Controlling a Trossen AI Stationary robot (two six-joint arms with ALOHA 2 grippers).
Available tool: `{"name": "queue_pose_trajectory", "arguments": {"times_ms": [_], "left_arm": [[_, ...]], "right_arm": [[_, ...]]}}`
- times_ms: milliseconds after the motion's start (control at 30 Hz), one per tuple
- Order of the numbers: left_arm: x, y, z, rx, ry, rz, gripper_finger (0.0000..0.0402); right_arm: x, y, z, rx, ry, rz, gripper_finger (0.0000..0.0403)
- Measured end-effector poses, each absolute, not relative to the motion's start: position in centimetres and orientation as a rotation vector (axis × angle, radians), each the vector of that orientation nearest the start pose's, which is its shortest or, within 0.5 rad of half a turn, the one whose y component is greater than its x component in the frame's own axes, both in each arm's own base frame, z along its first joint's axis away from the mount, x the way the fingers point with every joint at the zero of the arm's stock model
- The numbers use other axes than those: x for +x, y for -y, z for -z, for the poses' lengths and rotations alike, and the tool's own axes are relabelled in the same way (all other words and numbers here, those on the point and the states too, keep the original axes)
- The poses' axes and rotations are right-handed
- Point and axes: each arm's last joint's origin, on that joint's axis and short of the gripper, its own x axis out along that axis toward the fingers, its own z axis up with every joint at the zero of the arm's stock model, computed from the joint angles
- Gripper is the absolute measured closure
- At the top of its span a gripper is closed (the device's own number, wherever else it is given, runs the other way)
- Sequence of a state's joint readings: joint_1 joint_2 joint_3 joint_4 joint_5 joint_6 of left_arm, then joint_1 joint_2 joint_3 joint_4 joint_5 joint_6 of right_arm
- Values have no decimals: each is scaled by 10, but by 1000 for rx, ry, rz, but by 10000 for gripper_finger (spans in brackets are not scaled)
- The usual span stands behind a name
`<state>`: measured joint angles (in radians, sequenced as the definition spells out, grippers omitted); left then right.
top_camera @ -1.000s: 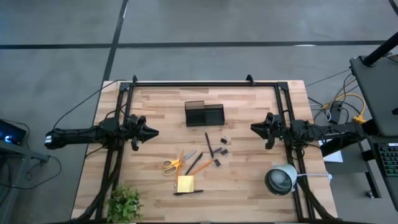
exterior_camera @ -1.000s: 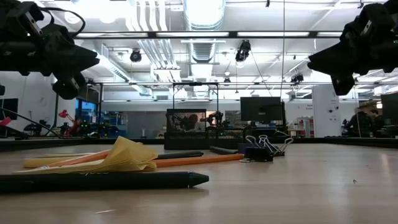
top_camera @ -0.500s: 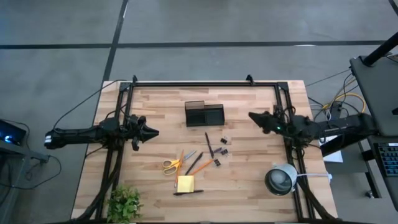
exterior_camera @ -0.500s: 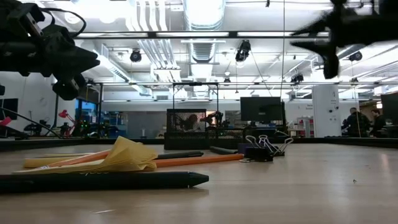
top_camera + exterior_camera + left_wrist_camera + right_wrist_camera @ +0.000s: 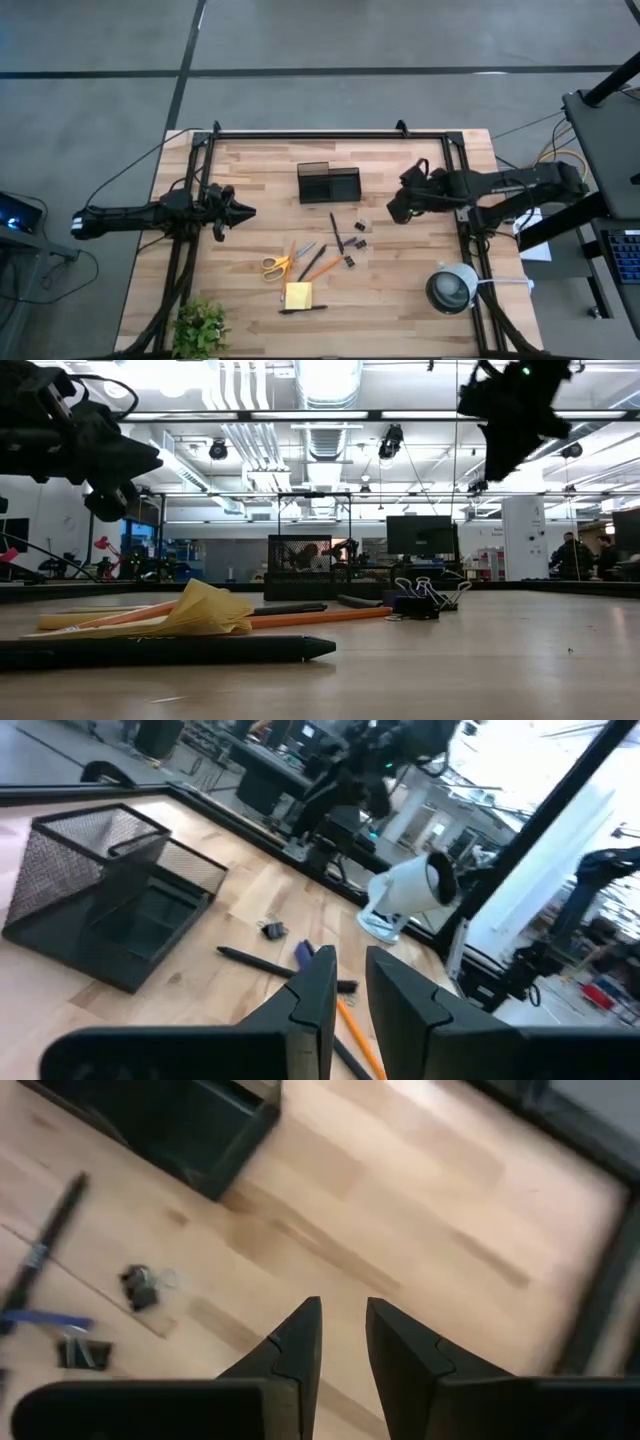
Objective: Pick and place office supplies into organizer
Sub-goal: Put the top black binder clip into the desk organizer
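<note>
The dark organizer (image 5: 328,184) stands at the table's far middle. In front of it lie thin black pens (image 5: 335,232), black clips (image 5: 359,243), an orange pencil (image 5: 322,269), yellow-handled scissors (image 5: 280,262) and a yellow sticky-note pad (image 5: 297,296) with another pen (image 5: 303,309) beside it. My left gripper (image 5: 248,212) hangs slightly open above the table's left side, pointing right. My right gripper (image 5: 392,212) hovers slightly open, tipped downward, right of the organizer and above bare wood near the clips (image 5: 140,1283). Neither gripper touches anything.
A round grey-white lamp (image 5: 452,288) stands at the near right, and a green plant (image 5: 200,325) sits at the near left corner. Black frame rails (image 5: 330,134) run along the far edge and both sides. Bare wood lies between the organizer and the right rail.
My right gripper has turned and tipped its fingers downward. It now hovers right of the organizer. The supplies have kept their places.
</note>
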<state>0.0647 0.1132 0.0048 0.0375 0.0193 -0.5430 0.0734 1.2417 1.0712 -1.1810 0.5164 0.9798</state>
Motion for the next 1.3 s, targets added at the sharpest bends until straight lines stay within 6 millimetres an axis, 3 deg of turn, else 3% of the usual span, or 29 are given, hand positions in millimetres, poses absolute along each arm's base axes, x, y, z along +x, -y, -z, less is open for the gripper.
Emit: {"name": "queue_pose_trajectory", "arguments": {"times_ms": [200, 400, 467, 1000, 1167, 1300], "left_arm": [[104, -6, -161, -622, -45, -62, 359], [104, -6, -162, -963, -23, -65, 359], [104, -6, -162, -998, -16, -64, 359], [105, -6, -169, -954, 42, -29, 359], [105, -7, -166, -954, 29, -75, 359], [106, -7, -164, -955, 11, -89, 359]], "right_arm": [[229, -3, -323, 350, -978, 816, 330], [230, -1, -352, 464, -899, 842, 330], [229, -3, -356, 485, -920, 799, 330], [227, 5, -331, 472, -992, 916, 326], [230, 11, -320, 612, -1036, 880, 286], [234, 12, -314, 605, -1028, 836, 230]]}}
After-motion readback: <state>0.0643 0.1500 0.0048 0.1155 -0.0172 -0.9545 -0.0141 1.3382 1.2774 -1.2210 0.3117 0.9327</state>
